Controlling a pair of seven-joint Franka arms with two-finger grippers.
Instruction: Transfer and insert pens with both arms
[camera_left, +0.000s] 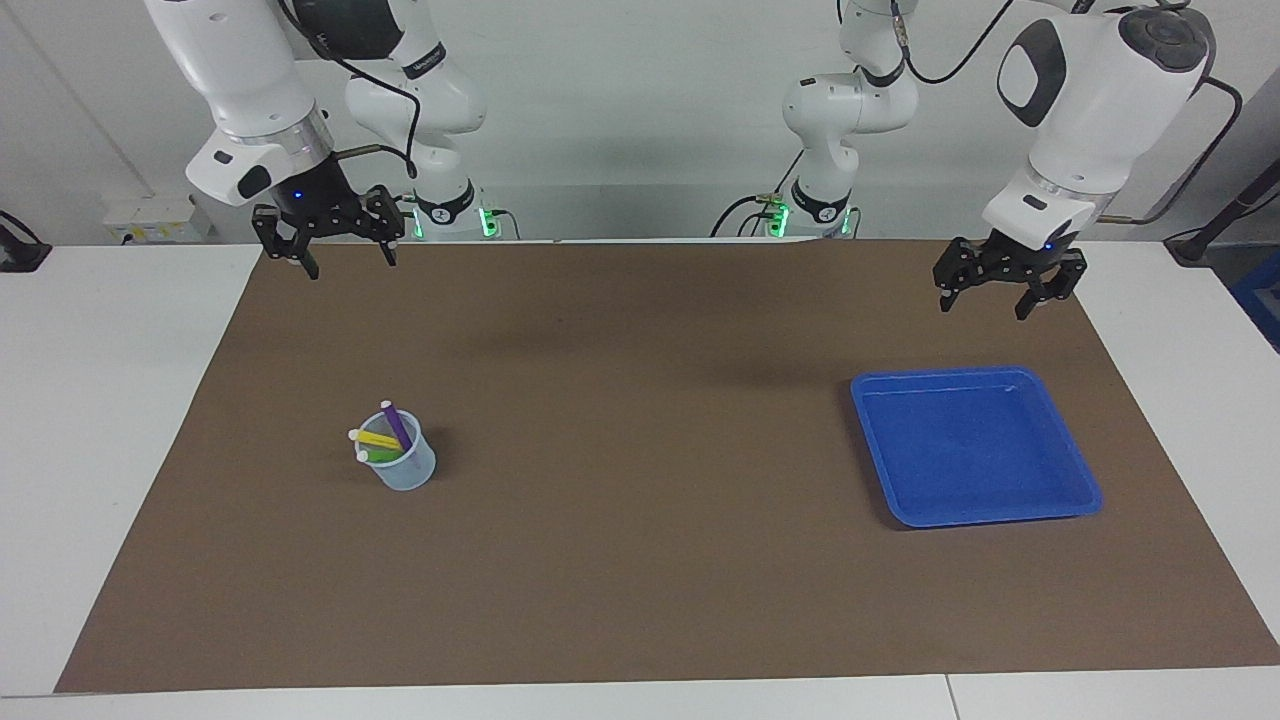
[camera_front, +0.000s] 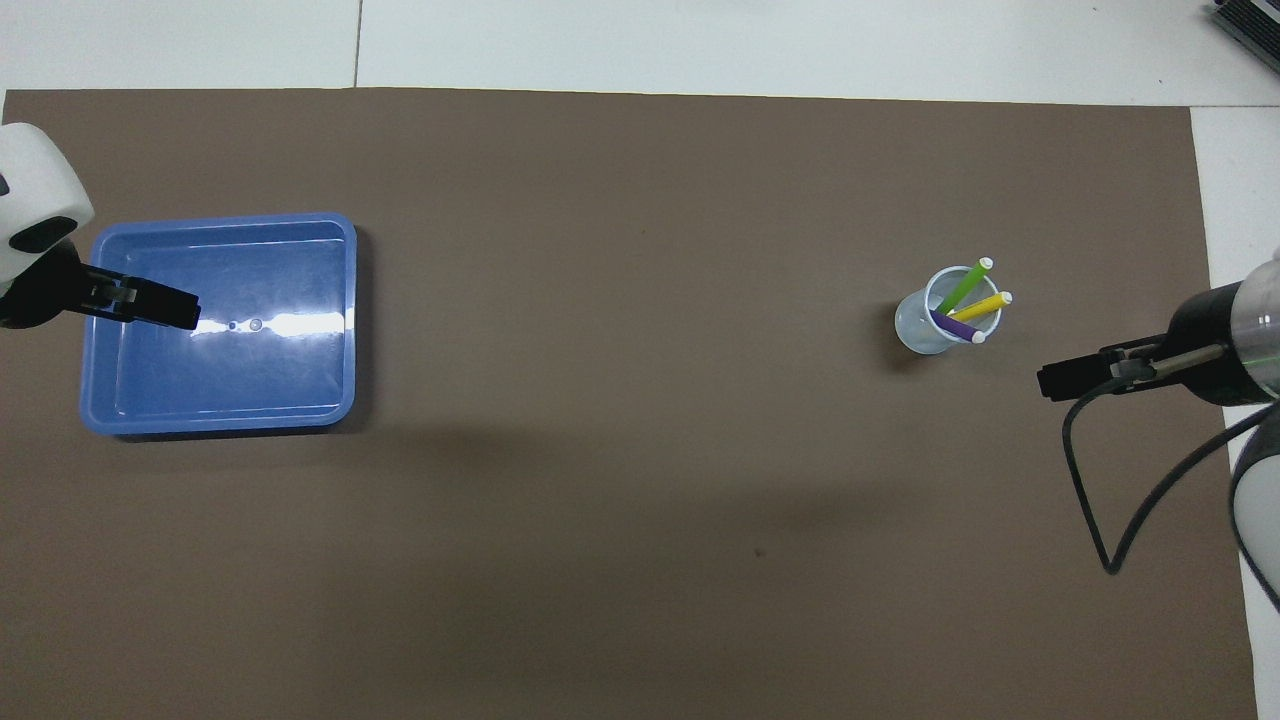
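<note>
— What's laid out on that white table (camera_left: 120, 400)?

— A big brown mat (camera_left: 640, 560) covers most of it, with bare white strips around the edges.

— And on the mat?

— A blue tray (camera_left: 1090, 492), shallow and rectangular with rounded corners, sits flat toward the left arm's end of the table. Light glares off its floor.

— Anything else?

— A small clear cup (camera_left: 408, 476) stands upright toward the right arm's end, well apart from the tray. A white socket box (camera_left: 150, 218) sits against the wall past the table's corner, and green lights (camera_left: 487, 222) glow low down along the wall.
</note>
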